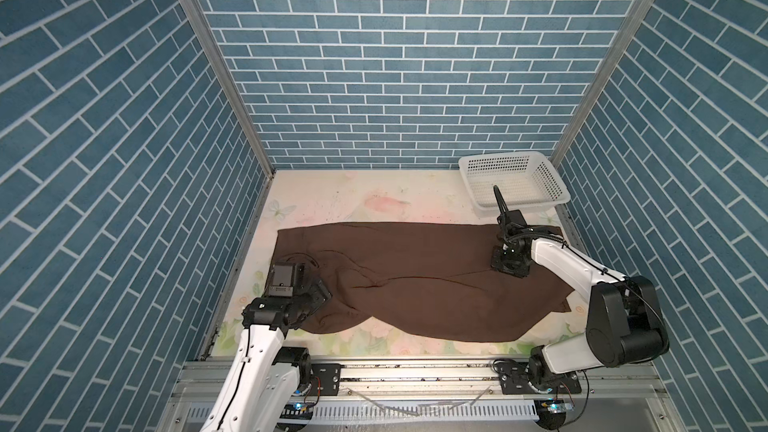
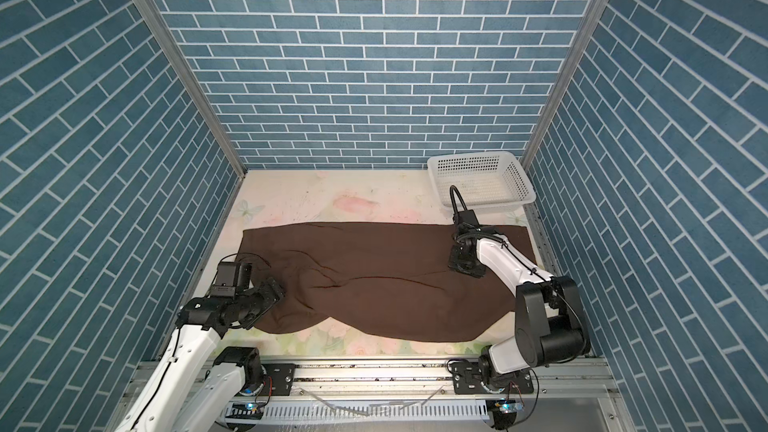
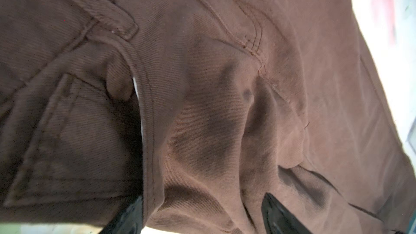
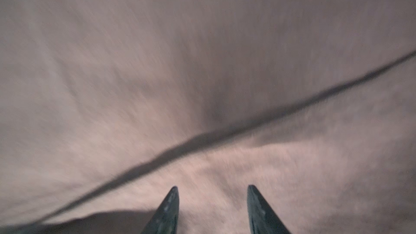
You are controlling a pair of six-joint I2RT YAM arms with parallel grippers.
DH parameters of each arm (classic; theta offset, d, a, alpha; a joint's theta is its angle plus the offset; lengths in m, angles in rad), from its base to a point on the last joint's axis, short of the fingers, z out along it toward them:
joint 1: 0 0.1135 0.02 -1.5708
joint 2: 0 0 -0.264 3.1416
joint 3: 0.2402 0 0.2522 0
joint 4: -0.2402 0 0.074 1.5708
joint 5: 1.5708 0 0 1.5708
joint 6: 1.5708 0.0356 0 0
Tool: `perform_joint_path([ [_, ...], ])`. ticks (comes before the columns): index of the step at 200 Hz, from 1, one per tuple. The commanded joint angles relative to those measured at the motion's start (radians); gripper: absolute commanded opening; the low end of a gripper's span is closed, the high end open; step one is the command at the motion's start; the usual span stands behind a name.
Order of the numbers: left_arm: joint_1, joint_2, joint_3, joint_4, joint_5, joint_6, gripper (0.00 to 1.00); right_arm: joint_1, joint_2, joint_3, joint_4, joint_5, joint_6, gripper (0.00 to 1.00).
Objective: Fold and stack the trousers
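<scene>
My left arm (image 1: 257, 347) comes in low from the near rail, with its wrist bent down over the waist end of the trousers (image 1: 415, 268). The left pincer (image 3: 202, 198) stands wide apart, tips above the cloth. A pocket edge and a soft ridge of fabric lie between its fingers (image 3: 276, 214), and nothing is clamped.

My right arm (image 1: 557, 255) has its elbow raised and its forearm sloping down over the leg end. The right pincer (image 4: 212, 187) points straight down, about half apart and gripping nothing. The view is blurred, so I cannot tell whether its tips touch the cloth. A dark crease crosses the fabric just ahead of them.

The trousers lie spread on the table (image 1: 332, 197) beneath both pincers, running from one to the other. A white basket (image 1: 552, 184) sits just beyond the right pincer.
</scene>
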Motion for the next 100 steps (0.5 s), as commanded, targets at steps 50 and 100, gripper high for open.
perform_joint_path([
  [50,-0.087,0.149,-0.063,0.034,-0.128,-0.064,0.86,0.02,0.209,0.137,0.072,-0.107,-0.131,0.52],
  [100,-0.069,0.346,-0.015,0.163,-0.192,-0.015,0.66,-0.06,0.313,0.177,0.078,-0.062,-0.1,0.4],
])
